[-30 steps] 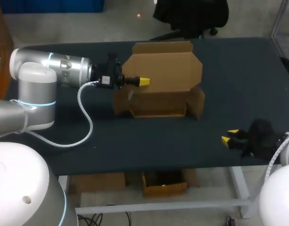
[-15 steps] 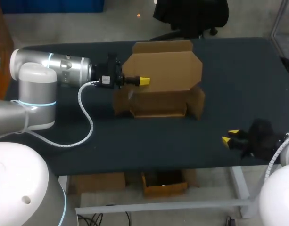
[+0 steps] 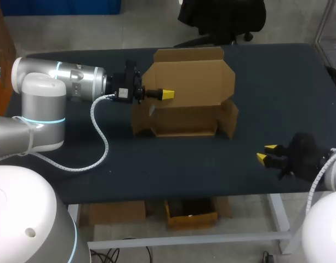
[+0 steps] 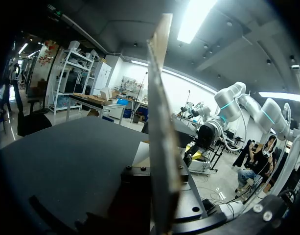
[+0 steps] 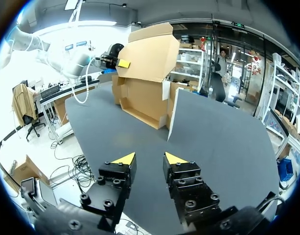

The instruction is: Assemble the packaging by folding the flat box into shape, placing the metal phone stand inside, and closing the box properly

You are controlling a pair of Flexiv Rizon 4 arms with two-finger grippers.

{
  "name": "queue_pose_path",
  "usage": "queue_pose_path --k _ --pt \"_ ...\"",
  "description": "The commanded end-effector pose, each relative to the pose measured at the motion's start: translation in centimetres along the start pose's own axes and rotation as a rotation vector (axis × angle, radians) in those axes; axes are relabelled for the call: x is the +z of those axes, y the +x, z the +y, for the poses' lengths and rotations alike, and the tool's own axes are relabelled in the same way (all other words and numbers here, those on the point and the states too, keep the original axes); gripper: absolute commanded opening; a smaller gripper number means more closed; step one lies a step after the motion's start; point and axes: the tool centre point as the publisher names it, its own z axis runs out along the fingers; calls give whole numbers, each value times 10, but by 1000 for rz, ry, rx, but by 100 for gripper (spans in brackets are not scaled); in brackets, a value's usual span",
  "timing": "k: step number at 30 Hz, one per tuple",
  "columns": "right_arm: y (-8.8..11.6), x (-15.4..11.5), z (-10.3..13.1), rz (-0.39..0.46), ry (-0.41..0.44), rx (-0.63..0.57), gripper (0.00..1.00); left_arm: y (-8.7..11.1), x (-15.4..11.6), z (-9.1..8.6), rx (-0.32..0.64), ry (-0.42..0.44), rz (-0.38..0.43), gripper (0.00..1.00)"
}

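Observation:
A brown cardboard box point(image 3: 184, 118) stands half folded in the middle of the dark table point(image 3: 74, 164), its lid point(image 3: 192, 76) raised upright at the back. My left gripper point(image 3: 166, 94) is shut on the lid's left part. In the left wrist view that panel point(image 4: 162, 122) runs edge-on between the fingers. My right gripper point(image 3: 265, 153) hovers open with nothing in it near the table's front right, well apart from the box. In the right wrist view its yellow tips point(image 5: 150, 159) point toward the box point(image 5: 142, 98) and the left gripper point(image 5: 123, 63). No metal phone stand shows in any view.
A white coiled cable point(image 3: 99, 137) hangs from my left arm over the table's left side. Bare dark tabletop lies between the box and my right gripper. The table's front edge point(image 3: 211, 193) runs close under the right gripper.
My right gripper has shifted slightly away from the table's front edge. The left arm and the box have not moved.

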Motion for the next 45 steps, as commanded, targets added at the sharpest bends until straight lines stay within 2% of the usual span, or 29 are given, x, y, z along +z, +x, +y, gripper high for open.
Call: queue_pose_path --k 1,12,20,32,45 --pt "-11 24 2 15 7 -2 33 -2 2 4 1 2 1 0" --pt "-25 59 10 50 12 -17 37 -2 2 4 1 2 1 0" --pt "-30 76 17 71 5 -30 37 -2 2 4 1 2 1 0" --pt "-48 109 28 78 9 -25 35 -2 2 4 1 2 1 0" --pt "-53 137 39 104 2 -23 35 -2 2 4 1 2 1 0"
